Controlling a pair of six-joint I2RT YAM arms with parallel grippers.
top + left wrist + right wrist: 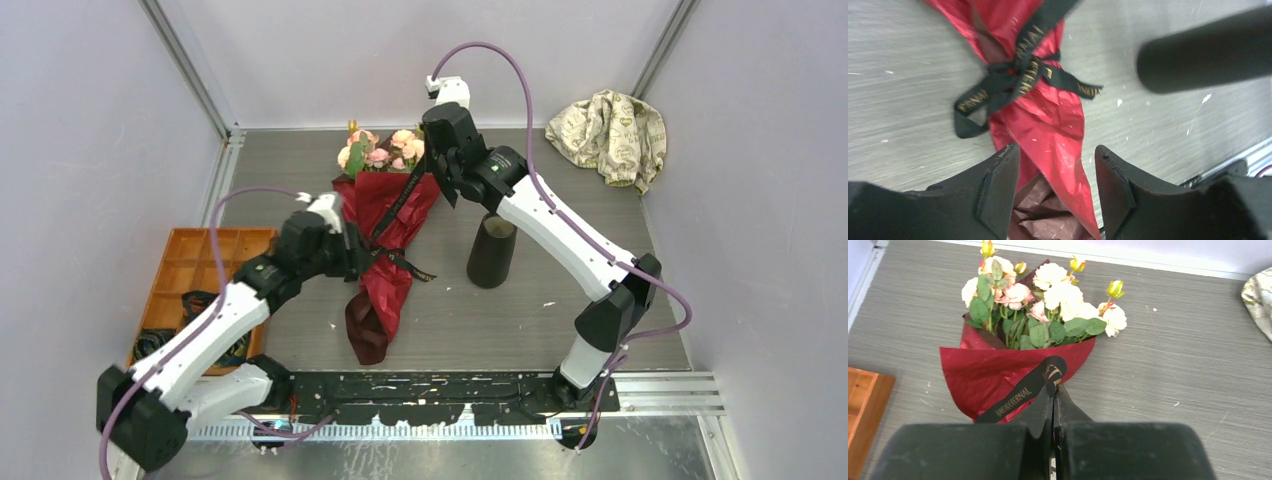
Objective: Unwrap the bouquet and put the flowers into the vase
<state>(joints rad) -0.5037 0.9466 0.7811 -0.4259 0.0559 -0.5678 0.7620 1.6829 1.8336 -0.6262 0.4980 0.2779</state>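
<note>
The bouquet [385, 215] lies on the table, its flowers [385, 150] toward the far wall and dark red wrapping paper [990, 370] round the stems. A black ribbon [1018, 75] is knotted at the waist. One tail of the ribbon [1023, 392] runs up to my right gripper [1054, 386], which is shut on its end above the bouquet's right side [440, 180]. My left gripper [1057, 155] is open. Its jaws straddle the paper tail [1058, 125] just below the knot. The black vase [491, 250] stands upright to the right of the bouquet.
An orange compartment tray [205, 255] sits at the left edge, partly under my left arm. A beige patterned cloth [610, 130] lies crumpled in the far right corner. Grey walls close in the table on three sides.
</note>
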